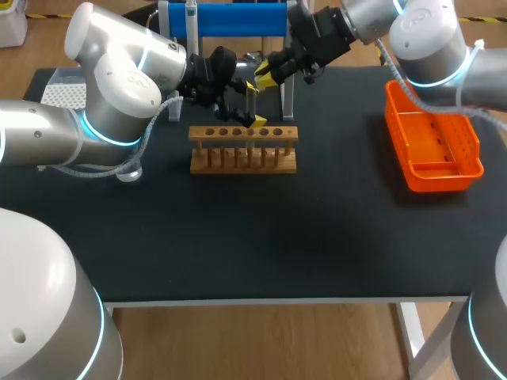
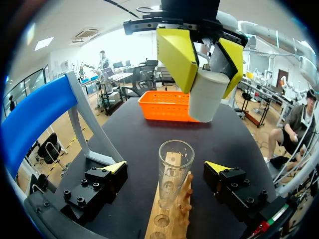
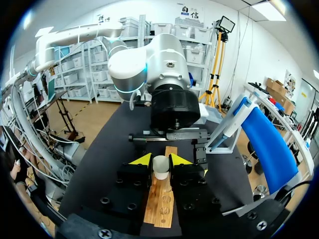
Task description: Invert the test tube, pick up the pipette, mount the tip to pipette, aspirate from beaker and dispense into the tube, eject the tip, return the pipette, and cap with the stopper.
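Stopper (image 2: 204, 97) in right gripper (image 3: 160, 161), tube (image 2: 174, 174) below — upright (clear)

A robotics laboratory, shown by a left arm (image 1: 119, 87) and a right arm (image 1: 428, 39) over a black surface (image 1: 238, 237) bearing a wooden rack (image 1: 243, 148), with a glass test tube (image 2: 174, 172) standing between the left tool's (image 2: 165, 168) spread fingers, a blue pipette stand (image 2: 35, 114) beside that tool, and a white stopper (image 3: 160, 169) pinched in the right tool (image 3: 160, 160).

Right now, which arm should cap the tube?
Right. The right gripper has its jaws shut on the stopper, held over the rack close to the open tube. The left gripper is empty, jaws open either side of the tube.
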`<state>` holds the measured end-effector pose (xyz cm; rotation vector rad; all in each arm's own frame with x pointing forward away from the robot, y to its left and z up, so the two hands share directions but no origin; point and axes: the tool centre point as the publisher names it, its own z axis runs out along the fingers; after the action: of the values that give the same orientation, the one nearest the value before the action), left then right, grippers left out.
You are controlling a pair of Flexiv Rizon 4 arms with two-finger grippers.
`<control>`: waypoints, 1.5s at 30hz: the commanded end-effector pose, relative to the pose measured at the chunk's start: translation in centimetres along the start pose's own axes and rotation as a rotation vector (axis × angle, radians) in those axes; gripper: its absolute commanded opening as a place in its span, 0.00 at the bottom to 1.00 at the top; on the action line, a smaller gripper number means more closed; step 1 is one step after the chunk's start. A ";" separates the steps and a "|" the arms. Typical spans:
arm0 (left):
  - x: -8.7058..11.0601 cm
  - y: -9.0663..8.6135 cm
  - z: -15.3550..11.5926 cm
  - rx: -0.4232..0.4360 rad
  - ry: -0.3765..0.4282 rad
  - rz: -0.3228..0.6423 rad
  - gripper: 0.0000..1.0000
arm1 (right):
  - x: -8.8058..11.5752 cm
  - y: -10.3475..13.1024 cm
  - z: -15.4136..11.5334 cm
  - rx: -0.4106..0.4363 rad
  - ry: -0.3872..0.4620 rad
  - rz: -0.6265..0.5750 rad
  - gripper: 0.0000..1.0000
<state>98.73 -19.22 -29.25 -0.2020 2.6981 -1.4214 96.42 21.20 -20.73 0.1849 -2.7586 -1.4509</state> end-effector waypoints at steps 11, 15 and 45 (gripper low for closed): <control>-0.1 -0.1 0.0 -0.004 0.003 -0.001 1.00 | -1.0 0.5 1.1 0.011 0.021 0.003 0.00; -0.1 -0.1 0.0 -0.004 0.003 -0.001 1.00 | -1.0 0.4 1.3 0.011 0.021 0.006 0.00; -0.1 -0.1 0.0 -0.004 0.003 -0.001 1.00 | -0.4 -0.7 2.2 0.025 0.025 0.022 0.00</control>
<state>98.73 -19.22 -29.25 -0.2020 2.6980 -1.4214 96.76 22.60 -22.34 0.1718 -2.7496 -1.4042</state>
